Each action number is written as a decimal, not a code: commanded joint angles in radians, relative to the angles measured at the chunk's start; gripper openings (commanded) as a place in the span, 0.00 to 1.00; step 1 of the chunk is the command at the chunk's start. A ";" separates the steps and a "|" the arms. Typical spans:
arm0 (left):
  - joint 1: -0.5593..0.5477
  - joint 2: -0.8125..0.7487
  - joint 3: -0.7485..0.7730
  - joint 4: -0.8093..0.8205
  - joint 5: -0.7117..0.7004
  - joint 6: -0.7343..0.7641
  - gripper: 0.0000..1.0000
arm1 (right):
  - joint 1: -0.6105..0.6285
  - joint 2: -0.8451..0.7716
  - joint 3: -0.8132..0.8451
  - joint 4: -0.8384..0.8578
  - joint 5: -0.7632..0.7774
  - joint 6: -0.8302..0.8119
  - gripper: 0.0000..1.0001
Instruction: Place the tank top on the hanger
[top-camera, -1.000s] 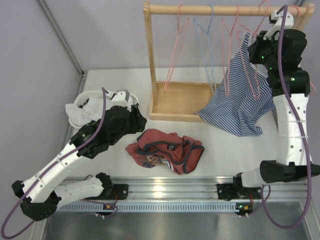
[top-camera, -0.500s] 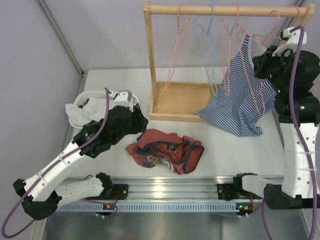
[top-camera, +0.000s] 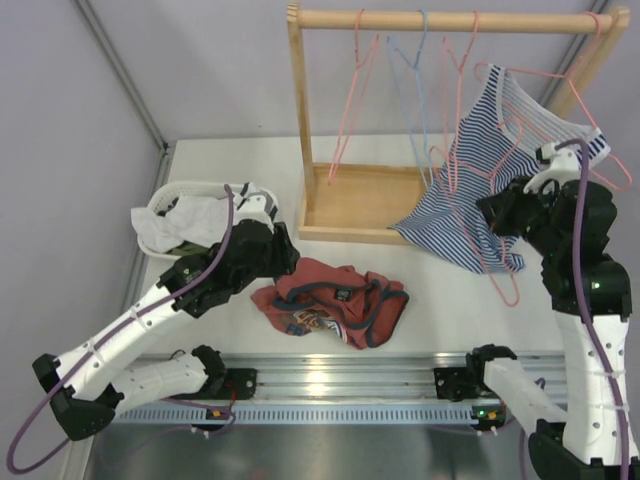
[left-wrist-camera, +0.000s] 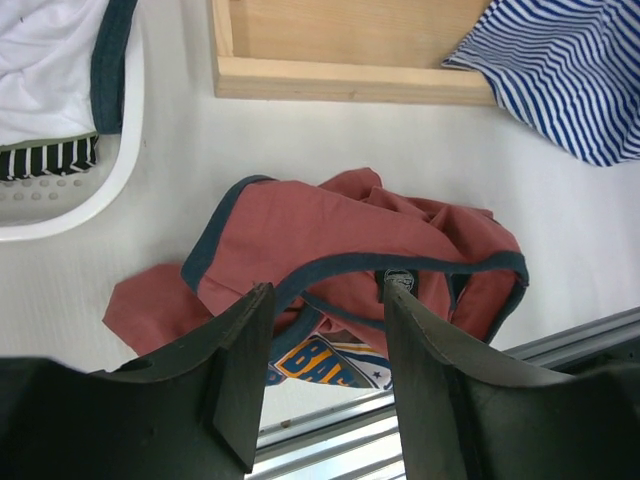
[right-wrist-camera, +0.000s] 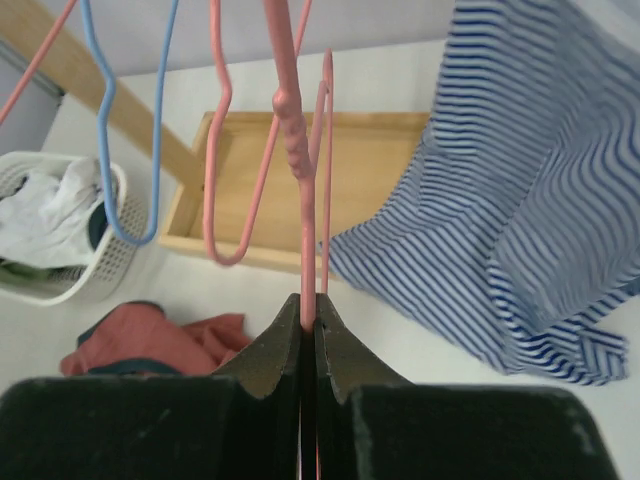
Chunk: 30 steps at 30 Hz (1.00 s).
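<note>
Your right gripper (right-wrist-camera: 308, 300) is clamped on the hanger (right-wrist-camera: 295, 150), but that thin wire could swivel loose. Your left gripper (left-wrist-camera: 325, 295) hangs open over the tank top (left-wrist-camera: 350, 235).

The only legible lettering is a blue "BA", the start of a cut-off word on the blue-and-orange print (left-wrist-camera: 325, 362) of the tank top (left-wrist-camera: 340, 235) by the worktop's (left-wrist-camera: 180, 200) near edge; its neck label (left-wrist-camera: 400, 280) is too small to read.

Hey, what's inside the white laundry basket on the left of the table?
The white basket holds a crumpled white cloth, a dark blue band along it, and a bit of black-and-white striped fabric beneath. Whatever lies under those is covered.
</note>
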<state>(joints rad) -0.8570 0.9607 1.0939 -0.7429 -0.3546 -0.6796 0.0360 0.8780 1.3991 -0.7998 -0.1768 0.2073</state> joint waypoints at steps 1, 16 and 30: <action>0.004 0.012 -0.055 0.057 0.043 -0.015 0.52 | -0.007 -0.103 -0.118 -0.045 -0.167 0.102 0.00; 0.003 0.050 -0.229 0.054 0.057 -0.066 0.51 | 0.005 -0.312 -0.311 -0.144 -0.401 0.126 0.00; -0.019 0.087 -0.270 0.046 -0.001 -0.084 0.51 | 0.054 -0.277 -0.315 -0.073 -0.446 0.136 0.00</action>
<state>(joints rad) -0.8715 1.0454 0.8307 -0.7189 -0.3264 -0.7433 0.0620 0.5819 1.0733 -0.9470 -0.6083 0.3248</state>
